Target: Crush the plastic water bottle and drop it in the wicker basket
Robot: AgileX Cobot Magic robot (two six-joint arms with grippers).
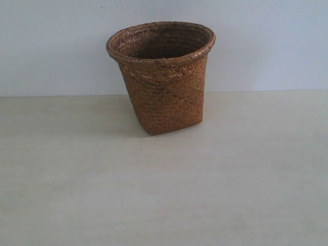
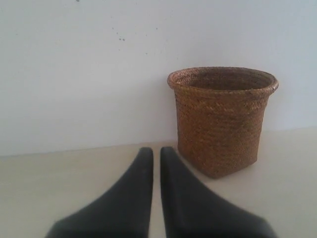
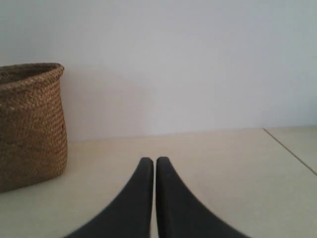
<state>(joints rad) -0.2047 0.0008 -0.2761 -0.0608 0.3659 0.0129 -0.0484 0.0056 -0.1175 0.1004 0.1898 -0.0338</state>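
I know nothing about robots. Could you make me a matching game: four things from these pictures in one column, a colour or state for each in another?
1. wicker basket
2. left tool
3. table
4. wall

A. pale bluish, at the back
B. brown, woven, standing upright
C. black, shut, holding nothing
D. light beige, flat, under the rest

Pairs: 1-B, 2-C, 3-D, 4-A.

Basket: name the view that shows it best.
The exterior view: the whole basket shows from slightly above, open mouth, inner wall and base included. The left wrist view also shows the basket whole, but side-on, with little inside. The right wrist view crops the basket at the frame edge.
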